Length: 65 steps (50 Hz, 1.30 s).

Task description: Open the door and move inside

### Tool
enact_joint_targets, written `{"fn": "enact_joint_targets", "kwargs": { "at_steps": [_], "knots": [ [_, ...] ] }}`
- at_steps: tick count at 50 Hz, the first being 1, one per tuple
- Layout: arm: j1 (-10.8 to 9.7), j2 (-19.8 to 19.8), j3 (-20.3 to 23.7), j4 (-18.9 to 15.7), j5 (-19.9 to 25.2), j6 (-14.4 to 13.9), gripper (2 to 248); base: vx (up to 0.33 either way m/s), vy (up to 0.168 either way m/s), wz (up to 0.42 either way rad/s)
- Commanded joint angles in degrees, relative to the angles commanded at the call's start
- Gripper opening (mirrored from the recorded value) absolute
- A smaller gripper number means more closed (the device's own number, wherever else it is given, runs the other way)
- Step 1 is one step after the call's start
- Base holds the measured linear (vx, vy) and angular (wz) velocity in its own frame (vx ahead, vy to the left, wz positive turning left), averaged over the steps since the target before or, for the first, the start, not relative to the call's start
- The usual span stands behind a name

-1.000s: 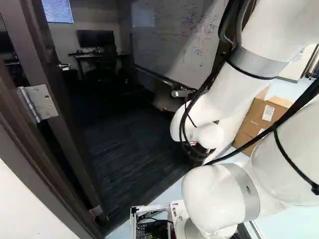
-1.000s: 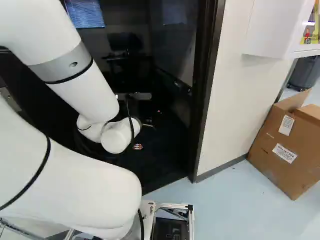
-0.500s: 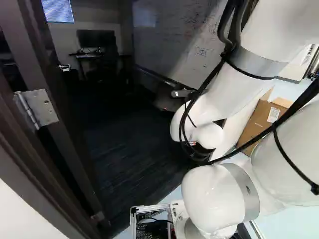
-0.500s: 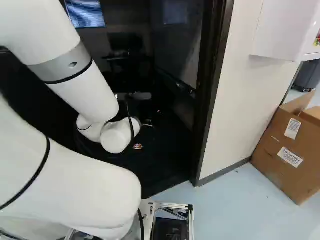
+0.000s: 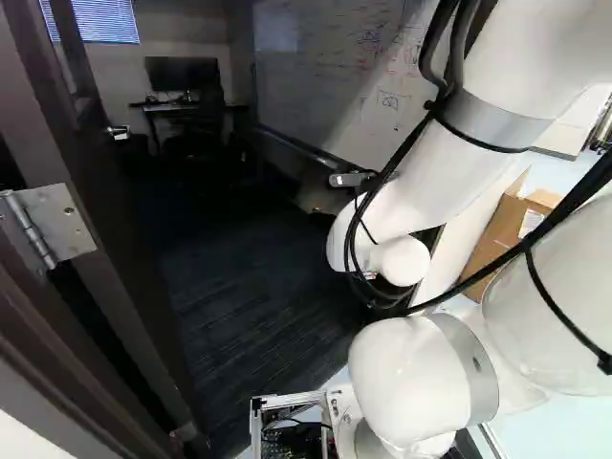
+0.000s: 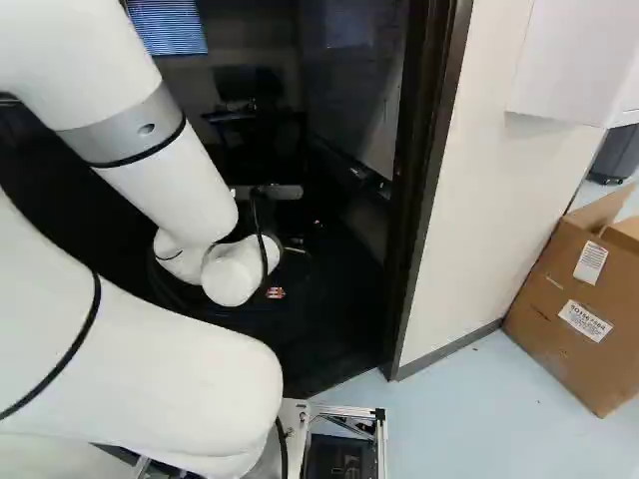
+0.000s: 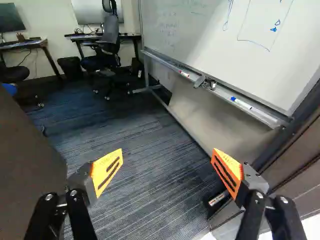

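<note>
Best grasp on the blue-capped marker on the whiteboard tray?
Probably mid-barrel on the marker, coming down from above on the room side, open fingers turned to close across its length. It's slim and straight, lying lengthwise along the tray, with the whiteboard rising behind, so an approach from the back looks blocked.

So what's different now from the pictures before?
The base has moved ahead, toward the room. The hinge slid left and down in the left base view, and the box slid right in the right one. The arm kept its pose; the door is still open.
</note>
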State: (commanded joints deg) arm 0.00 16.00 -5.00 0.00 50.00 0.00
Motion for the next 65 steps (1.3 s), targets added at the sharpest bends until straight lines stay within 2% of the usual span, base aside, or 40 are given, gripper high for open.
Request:
{"fn": "enact_joint_targets", "kwargs": {
  "at_steps": [27,65],
  "knots": [
    [0.0,0.0,0.0,0.0,0.0,0.0,247,0.11,0.003,-0.004],
    [0.0,0.0,0.0,0.0,0.0,0.0,247,0.138,0.018,0.157]
  ]
}}
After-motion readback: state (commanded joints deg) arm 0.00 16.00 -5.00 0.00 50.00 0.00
